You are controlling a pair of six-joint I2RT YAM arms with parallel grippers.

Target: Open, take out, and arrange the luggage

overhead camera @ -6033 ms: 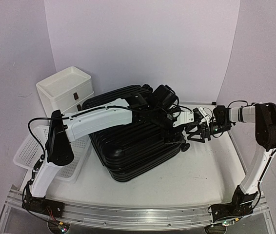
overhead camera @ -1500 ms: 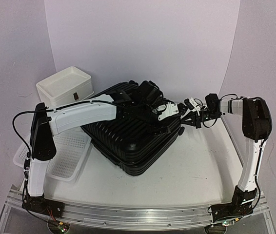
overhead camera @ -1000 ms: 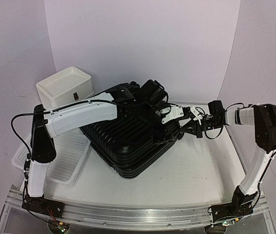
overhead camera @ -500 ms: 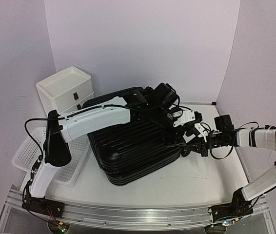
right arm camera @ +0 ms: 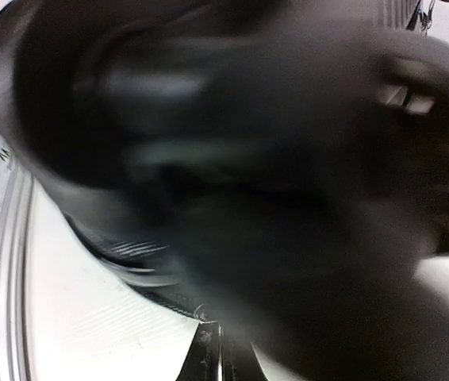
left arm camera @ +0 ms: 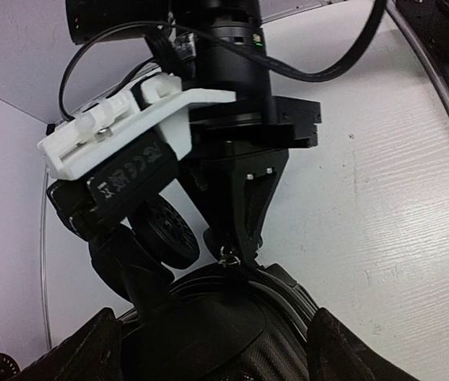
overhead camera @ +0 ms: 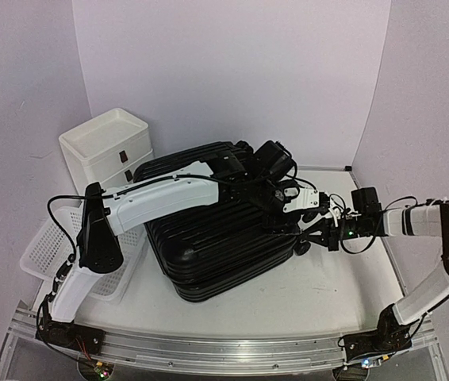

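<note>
Luggage (overhead camera: 216, 230): lies flat and closed on the table (overhead camera: 328, 290), centre of the top view, ribbed shell facing up. White drawer box (overhead camera: 107, 147) sits behind it at upper left, white perforated basket (overhead camera: 50, 248) at its left.

Right gripper (left arm camera: 231, 248): fingers clenched on the zipper pull (left arm camera: 226, 256) at the shell's right corner, just beside a caster wheel (left arm camera: 169, 232).

Left gripper (left arm camera: 212, 325): fingers (left arm camera: 101, 349) stand apart with that same corner between them; cannot tell whether they clamp it.

Right wrist view: dark blur, little legible.
</note>
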